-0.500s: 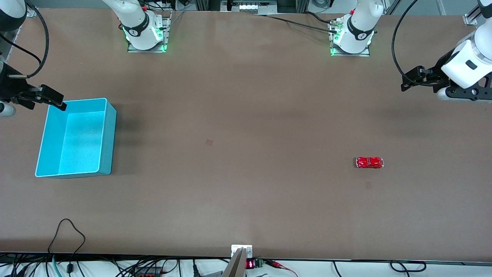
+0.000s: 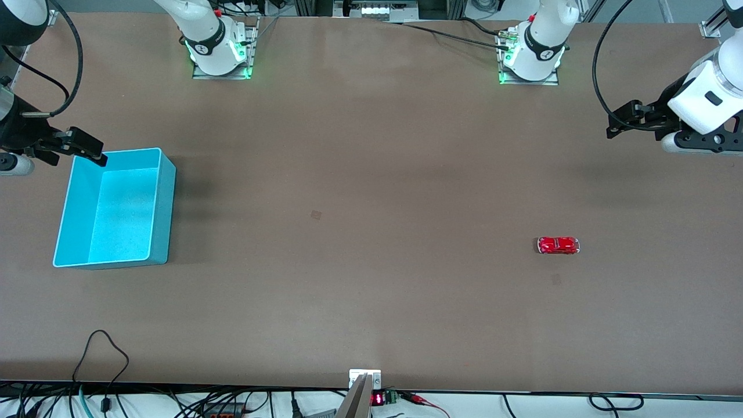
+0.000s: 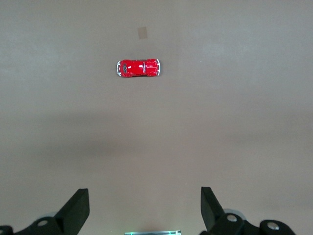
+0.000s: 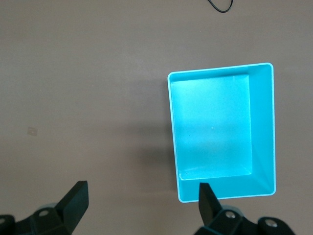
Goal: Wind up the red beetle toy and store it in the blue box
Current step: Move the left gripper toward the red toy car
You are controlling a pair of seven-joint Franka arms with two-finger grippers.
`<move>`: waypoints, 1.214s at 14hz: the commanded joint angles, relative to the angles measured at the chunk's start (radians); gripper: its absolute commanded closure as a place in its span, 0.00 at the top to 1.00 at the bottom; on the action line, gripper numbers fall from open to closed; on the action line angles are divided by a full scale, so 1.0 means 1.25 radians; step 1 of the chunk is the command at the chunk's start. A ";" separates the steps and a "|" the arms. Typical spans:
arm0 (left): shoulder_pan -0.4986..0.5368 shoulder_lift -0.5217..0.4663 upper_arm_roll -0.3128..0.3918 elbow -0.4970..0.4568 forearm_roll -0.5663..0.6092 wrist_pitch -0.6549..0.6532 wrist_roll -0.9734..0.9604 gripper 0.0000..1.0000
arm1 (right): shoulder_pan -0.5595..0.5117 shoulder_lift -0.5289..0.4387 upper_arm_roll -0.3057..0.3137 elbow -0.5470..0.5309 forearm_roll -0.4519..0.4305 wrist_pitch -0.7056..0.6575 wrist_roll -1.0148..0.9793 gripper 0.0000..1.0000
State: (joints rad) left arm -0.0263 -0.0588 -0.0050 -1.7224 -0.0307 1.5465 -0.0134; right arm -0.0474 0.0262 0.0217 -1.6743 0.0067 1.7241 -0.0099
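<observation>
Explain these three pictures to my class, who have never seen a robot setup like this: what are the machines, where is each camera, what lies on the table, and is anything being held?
Two robot arms stand at a brown table, each ending in a two-finger gripper. The wide picture comes from a high camera facing the arms; the other two come from cameras on the arms' wrists, looking down past their own open fingers.

The red beetle toy, a tiny glossy car, sits on the table toward the left arm's end. The blue box, an open bin with nothing in it, sits toward the right arm's end.

The left gripper hangs above bare table and its camera sees the toy. The right gripper hangs over the box's corner. Both are open, and nothing is held.
</observation>
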 commanded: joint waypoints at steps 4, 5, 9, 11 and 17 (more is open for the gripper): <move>-0.006 0.054 0.002 0.022 0.002 -0.163 0.008 1.00 | 0.000 -0.004 0.000 0.010 -0.010 -0.016 -0.006 1.00; -0.007 0.063 0.002 0.013 0.002 -0.173 0.010 1.00 | 0.000 -0.004 0.000 0.010 -0.010 -0.016 -0.006 1.00; 0.017 0.119 0.003 -0.038 0.002 -0.101 0.270 1.00 | -0.001 -0.004 0.000 0.010 -0.010 -0.016 -0.006 1.00; 0.045 0.183 0.003 -0.038 0.004 -0.034 0.465 1.00 | -0.001 -0.004 0.000 0.010 -0.010 -0.016 -0.004 1.00; 0.091 0.319 0.003 -0.077 0.012 0.279 0.976 1.00 | -0.003 -0.001 -0.001 0.010 -0.012 -0.016 -0.004 1.00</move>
State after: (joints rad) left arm 0.0952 0.3314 0.0019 -1.7945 -0.0306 1.8062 1.0542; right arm -0.0487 0.0262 0.0195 -1.6740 0.0048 1.7219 -0.0099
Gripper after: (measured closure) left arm 0.000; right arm 0.000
